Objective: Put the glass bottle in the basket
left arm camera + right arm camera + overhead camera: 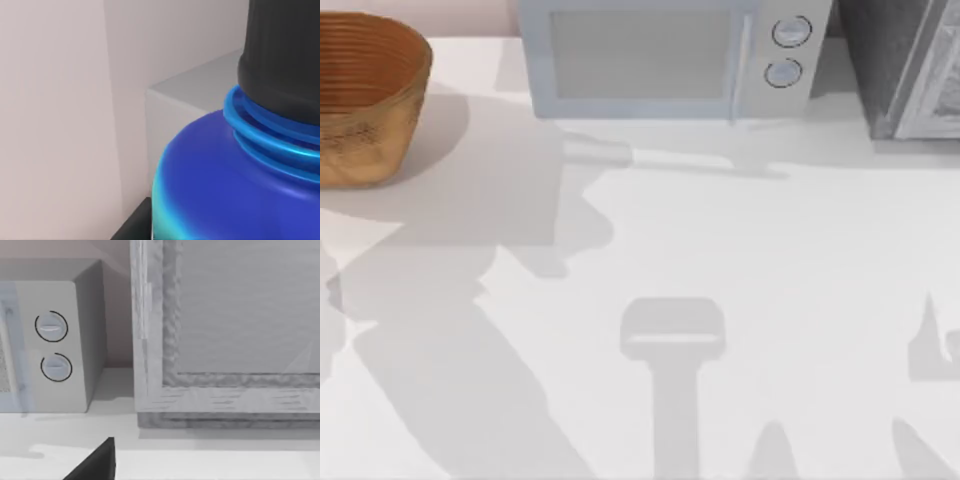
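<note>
Left gripper's opening you cannot tell; glass bottle [230, 190] fills its wrist camera. Basket [370, 95], ten o'clock, awaits it.

The white counter [740, 260] carries the basket [365, 100] at its far left, a microwave [665, 60] far centre, and a grey cabinet [910, 65] far right.
</note>
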You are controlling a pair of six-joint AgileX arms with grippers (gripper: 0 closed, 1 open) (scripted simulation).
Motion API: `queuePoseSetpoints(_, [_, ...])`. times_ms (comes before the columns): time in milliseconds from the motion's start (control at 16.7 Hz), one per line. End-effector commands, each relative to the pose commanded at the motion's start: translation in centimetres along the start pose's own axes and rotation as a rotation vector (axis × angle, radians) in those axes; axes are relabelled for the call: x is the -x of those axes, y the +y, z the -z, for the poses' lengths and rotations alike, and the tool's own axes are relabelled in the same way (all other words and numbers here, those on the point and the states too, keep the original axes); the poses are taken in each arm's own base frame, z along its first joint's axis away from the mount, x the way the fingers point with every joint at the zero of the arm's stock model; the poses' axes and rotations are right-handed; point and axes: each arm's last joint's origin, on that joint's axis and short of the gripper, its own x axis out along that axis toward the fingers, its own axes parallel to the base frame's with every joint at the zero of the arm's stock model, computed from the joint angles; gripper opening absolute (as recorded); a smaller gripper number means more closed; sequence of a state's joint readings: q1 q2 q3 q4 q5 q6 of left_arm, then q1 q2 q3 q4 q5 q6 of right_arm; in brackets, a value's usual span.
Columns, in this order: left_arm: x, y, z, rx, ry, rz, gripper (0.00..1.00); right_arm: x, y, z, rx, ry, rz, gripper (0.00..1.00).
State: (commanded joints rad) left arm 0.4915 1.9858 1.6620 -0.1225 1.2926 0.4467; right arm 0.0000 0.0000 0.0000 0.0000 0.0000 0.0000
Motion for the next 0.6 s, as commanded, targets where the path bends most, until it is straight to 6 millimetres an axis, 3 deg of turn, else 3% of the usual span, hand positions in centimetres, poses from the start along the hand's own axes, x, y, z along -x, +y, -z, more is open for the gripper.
queuePoseSetpoints(420, [0.1, -0.1, 0.1, 0.004, 0.0, 0.005, 0.0, 0.0, 0.0, 0.0, 0.0, 0.0, 0.0, 1.0])
queuePoseSetpoints(600, [-1.4, -0.1, 0.8, 0.008, 0.0, 0.02, 0.0, 0.0, 0.0, 0.0, 0.0, 0.0, 0.0, 1.0])
